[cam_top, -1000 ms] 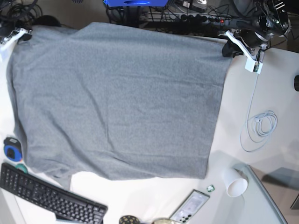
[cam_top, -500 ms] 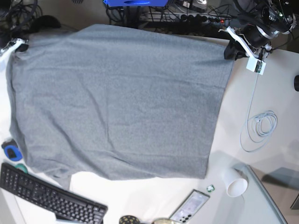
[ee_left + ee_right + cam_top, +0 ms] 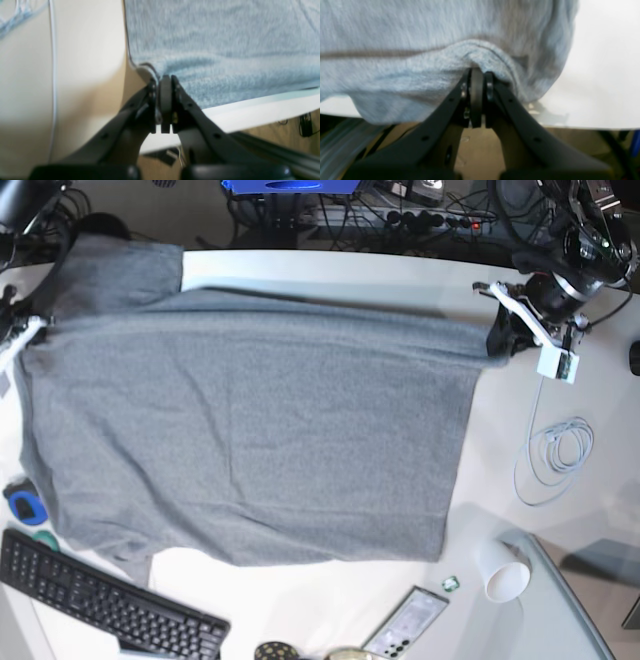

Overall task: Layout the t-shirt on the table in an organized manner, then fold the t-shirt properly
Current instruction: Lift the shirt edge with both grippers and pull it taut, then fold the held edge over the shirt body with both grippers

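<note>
Grey t-shirt spread flat on white table, far edge lifted.

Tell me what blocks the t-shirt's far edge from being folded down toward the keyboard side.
Nothing visible does. Both end effectors, left and right, grip the t-shirt at its far corners. The keyboard, phone and cup lie beyond its near edge.

White table carried the grey t-shirt, spread across the left and centre of the frame. Coiled white cable at right. Keyboard lower left; phone and white cup along the bottom.
</note>
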`<move>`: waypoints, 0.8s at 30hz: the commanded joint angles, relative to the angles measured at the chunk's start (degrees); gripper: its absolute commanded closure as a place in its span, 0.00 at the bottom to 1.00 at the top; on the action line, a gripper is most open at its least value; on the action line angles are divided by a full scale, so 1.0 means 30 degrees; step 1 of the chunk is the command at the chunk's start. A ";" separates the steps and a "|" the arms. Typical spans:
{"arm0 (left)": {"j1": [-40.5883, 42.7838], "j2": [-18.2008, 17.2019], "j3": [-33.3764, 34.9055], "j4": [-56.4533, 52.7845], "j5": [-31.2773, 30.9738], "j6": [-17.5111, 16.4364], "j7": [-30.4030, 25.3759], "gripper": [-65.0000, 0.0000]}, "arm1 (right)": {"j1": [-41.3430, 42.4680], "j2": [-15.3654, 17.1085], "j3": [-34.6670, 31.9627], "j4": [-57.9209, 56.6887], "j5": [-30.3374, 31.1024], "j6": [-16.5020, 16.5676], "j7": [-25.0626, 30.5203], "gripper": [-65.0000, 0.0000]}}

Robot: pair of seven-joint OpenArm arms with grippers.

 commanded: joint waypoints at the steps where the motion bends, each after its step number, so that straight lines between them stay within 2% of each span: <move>1: -0.0192 -0.0178 -0.0084 0.0308 -0.0238 0.0182 -0.0440 1.00 | 0.0530 0.0264 0.0122 0.0300 -0.0506 -0.0032 0.0172 1.00; 6: -0.1306 -0.0149 -0.0084 -0.0249 -0.0121 0.0182 -0.0264 1.00 | 0.1995 0.0264 0.0093 -0.0169 -0.1679 -0.0032 0.0201 1.00; 10: -0.2742 -0.0149 -0.0143 -0.1978 -0.0091 0.0182 0.1377 1.00 | 0.3255 0.0762 0.0064 -0.2338 -0.1679 -0.0032 0.0260 1.00; 13: -0.3445 -0.0149 -0.0084 -0.2974 -0.0091 0.0182 0.1318 1.00 | 0.3812 0.0879 -0.0053 -0.3715 -0.1708 -0.0032 0.1197 1.00; 18: -0.4471 -0.0149 -0.0084 -0.4088 -0.0062 0.0211 0.1406 1.00 | 0.4105 0.1318 -0.1899 -0.5385 -0.1708 -0.0032 0.2604 1.00; 24: -0.4969 -0.0208 -0.0084 -0.5348 0.0495 0.0211 0.1318 1.00 | 0.4603 0.1436 -0.2134 -0.6616 -0.1708 -0.0032 0.3688 1.00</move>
